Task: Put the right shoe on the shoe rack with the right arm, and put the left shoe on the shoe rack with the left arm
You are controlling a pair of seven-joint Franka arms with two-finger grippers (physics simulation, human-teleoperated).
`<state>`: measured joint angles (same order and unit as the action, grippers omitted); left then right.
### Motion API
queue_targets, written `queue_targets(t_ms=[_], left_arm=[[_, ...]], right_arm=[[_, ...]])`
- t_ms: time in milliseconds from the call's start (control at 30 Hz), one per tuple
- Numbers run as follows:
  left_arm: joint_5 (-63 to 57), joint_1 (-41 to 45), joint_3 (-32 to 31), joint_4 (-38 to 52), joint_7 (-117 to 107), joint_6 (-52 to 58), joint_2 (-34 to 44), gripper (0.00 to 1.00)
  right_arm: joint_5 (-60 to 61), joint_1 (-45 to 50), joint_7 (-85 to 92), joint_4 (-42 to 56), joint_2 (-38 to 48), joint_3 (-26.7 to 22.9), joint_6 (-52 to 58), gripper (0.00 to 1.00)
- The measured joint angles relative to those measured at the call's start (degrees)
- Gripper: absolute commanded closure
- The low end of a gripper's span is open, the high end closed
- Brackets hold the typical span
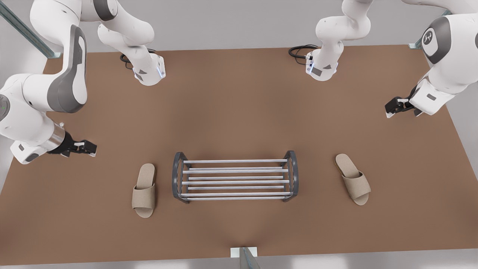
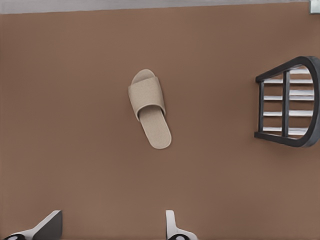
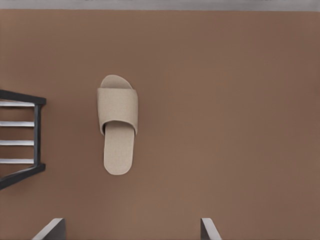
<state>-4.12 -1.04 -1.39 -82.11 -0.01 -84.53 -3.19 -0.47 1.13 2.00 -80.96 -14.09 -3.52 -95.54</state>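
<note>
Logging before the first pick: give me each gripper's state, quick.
Left gripper: open, empty, hovering off the tilted slipper at the front view's right.
Right gripper: open, empty, near the straight slipper.

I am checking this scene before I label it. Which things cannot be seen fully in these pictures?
- Shoe rack: in both wrist views, the picture's edge cuts it, so its far end is missing.
- Left gripper and right gripper: in their wrist views, the open fingers are cut by the picture's edge.
- Left shoe and right shoe: in all views, the soles are hidden against the table.
</note>
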Motion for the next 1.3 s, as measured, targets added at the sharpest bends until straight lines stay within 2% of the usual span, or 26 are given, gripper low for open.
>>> queue_targets(t_ms=[133,167,233,267,367,433,500,567,633,733,833,900,1000,1133,1300], left_arm=[[-0.09,-0.46,-0.16,0.37,-0.21,-0.60,-1.21,0.00],[-0.99,-1.63,-1.72,0.83,-0.47,-0.14,-1.90,0.00],[-6.37,-3.84,-9.18,1.24,-2.33,2.25,-3.47,0.00],[-9.98,-0.06,-11.25,1.33,-3.89,3.62,-5.45,0.00],[-23.71,20.00,-13.36,1.33,-9.90,8.22,-15.06,0.00],[-32.37,24.77,-13.60,0.43,-13.70,10.98,-19.42,0.00],[-39.89,25.74,-13.88,-5.98,-17.10,12.58,-20.28,0.00],[-45.96,25.94,-14.07,-18.31,-20.39,11.63,-17.42,0.00],[-49.77,26.03,-14.03,-29.73,-24.09,8.50,-13.24,0.00],[-54.43,26.41,-9.29,-46.04,-32.68,-4.64,-8.86,0.00],[-60.93,25.97,-1.70,-50.93,-44.31,-23.10,-9.94,0.00],[-68.17,25.57,1.98,-49.40,-54.32,-34.59,-12.49,0.00],[-78.04,25.86,6.24,-48.18,-71.15,-45.02,-13.91,0.00],[-89.85,25.86,10.30,-46.84,-93.69,-49.44,-17.81,0.00],[-96.60,25.78,11.11,-38.83,-119.20,-50.84,-26.38,0.00]], right_arm=[[-0.18,0.08,0.31,-3.88,1.69,0.01,-3.42,0.00],[-0.92,0.00,0.78,-8.02,3.57,0.06,-5.38,0.00],[-4.46,-0.41,3.18,-18.80,7.16,0.61,-11.56,0.00],[-7.79,-0.38,5.00,-24.28,8.03,0.86,-16.03,0.00],[-23.40,-0.42,11.23,-37.40,5.29,0.90,-33.84,0.00],[-38.64,-4.39,14.81,-38.63,-0.63,0.77,-46.68,0.00],[-49.62,-5.83,17.83,-38.69,-3.93,0.64,-56.04,0.00],[-58.81,-4.90,19.18,-38.69,-6.09,0.68,-62.21,0.00],[-73.37,-2.57,17.38,-38.64,-7.05,0.76,-65.45,0.00],[-91.25,0.33,11.89,-38.51,-9.08,0.86,-67.81,0.00],[-100.88,2.32,5.31,-38.23,-10.98,0.87,-68.88,0.00],[-104.05,3.58,0.76,-38.25,-11.88,0.93,-68.94,0.00],[-106.46,4.97,-6.53,-39.37,-12.00,0.96,-68.53,0.00],[-108.35,4.73,-14.96,-40.55,-11.28,0.96,-68.23,0.00],[-111.10,4.95,-23.18,-37.11,-13.85,0.96,-67.97,0.00]])
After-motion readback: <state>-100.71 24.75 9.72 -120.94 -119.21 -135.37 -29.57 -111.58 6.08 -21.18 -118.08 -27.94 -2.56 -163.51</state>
